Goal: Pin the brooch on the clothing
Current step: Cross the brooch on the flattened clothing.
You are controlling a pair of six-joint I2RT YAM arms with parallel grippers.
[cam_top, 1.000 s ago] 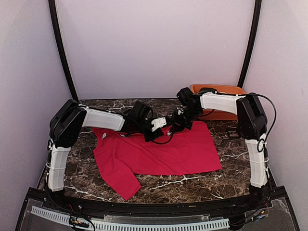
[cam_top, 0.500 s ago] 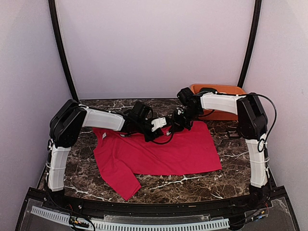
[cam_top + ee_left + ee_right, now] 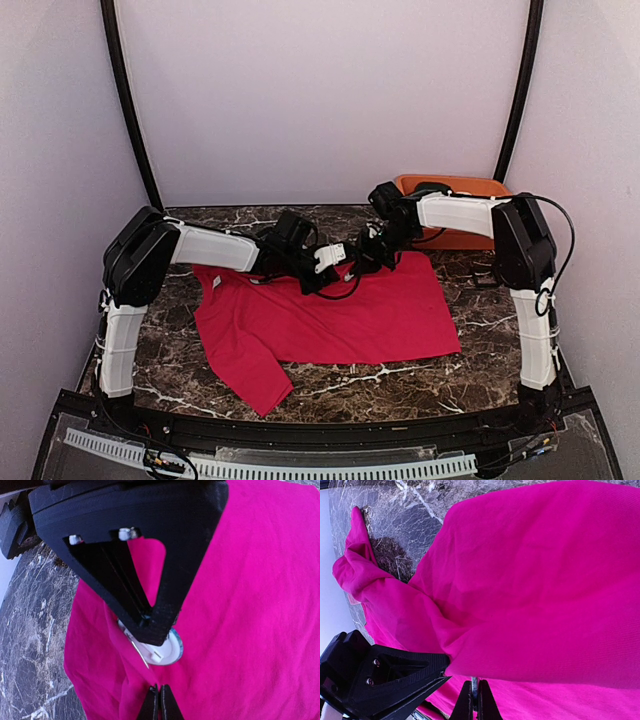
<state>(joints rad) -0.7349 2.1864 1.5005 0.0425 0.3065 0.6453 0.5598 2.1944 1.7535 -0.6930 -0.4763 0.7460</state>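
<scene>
The clothing (image 3: 380,315) is a red T-shirt spread on the marble table, also filling the left wrist view (image 3: 260,605) and the right wrist view (image 3: 545,580). Both grippers meet over its upper middle. My left gripper (image 3: 322,275) (image 3: 160,701) is shut, pinching a raised fold of the shirt. My right gripper (image 3: 362,260) (image 3: 475,698) is shut on the brooch (image 3: 169,652), a round white disc with a bluish rim, held edge-on against that fold. Its silver pin (image 3: 136,652) lies along the ridge of cloth. In the right wrist view only a thin sliver of the brooch (image 3: 475,682) shows.
An orange tray (image 3: 455,186) stands at the back right behind the right arm. The shirt's sleeve (image 3: 250,375) trails toward the front left. Bare marble table (image 3: 360,385) lies in front of the shirt, with dark frame posts at both back corners.
</scene>
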